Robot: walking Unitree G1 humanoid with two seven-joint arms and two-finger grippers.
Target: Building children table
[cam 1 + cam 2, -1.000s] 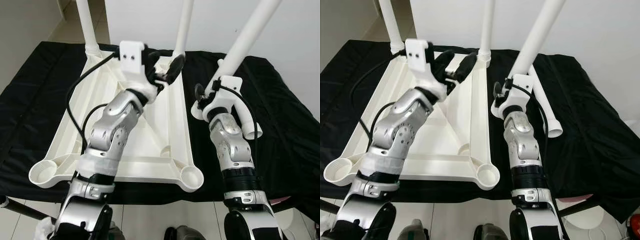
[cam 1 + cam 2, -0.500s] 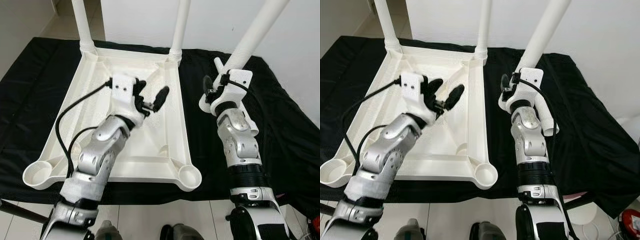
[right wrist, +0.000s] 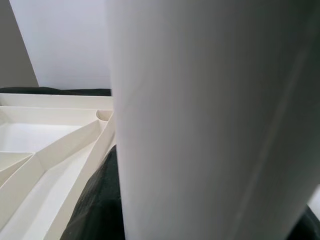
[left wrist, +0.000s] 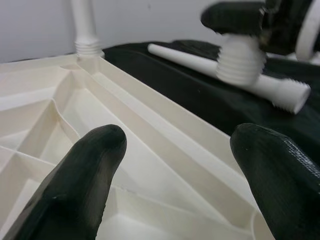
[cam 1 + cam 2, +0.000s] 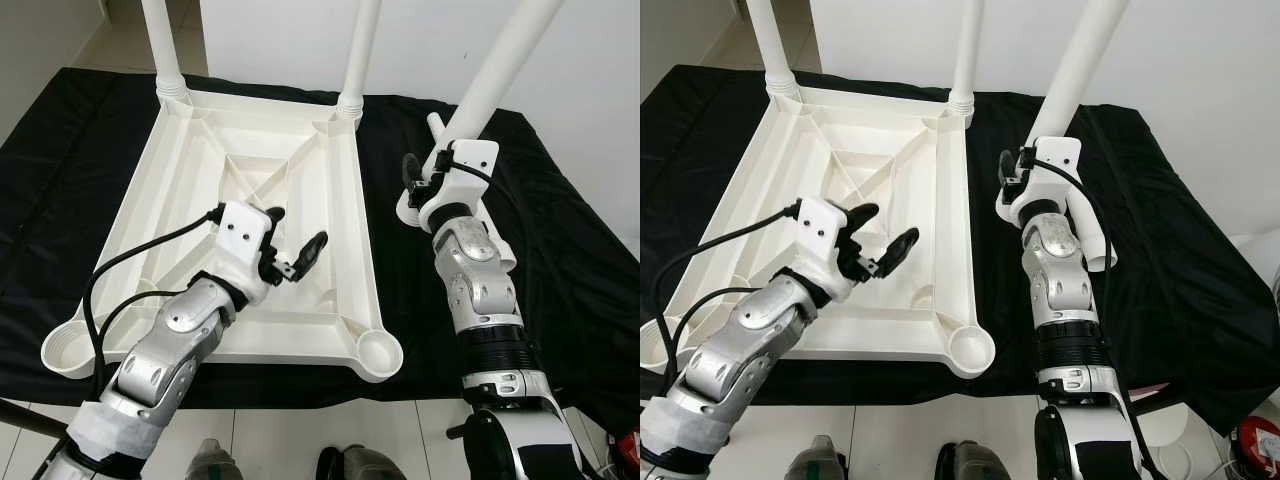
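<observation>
Table leg (image 3: pixel 210 120) seemingly clamped by right gripper (image 5: pixel 425 185).

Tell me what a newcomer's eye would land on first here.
A white table top lies upside down on a black cloth, with two legs standing up at its far corners. To its right, the right gripper holds a third white leg tilted above the cloth, while the open left gripper hovers over the table top's near part.

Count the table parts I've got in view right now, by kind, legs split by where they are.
Tabletop, upside down: 1
Legs standing in far corner sockets: 2
Leg held by right pincer: 1
Leg lying on the black cloth: 1
Total: 5
</observation>
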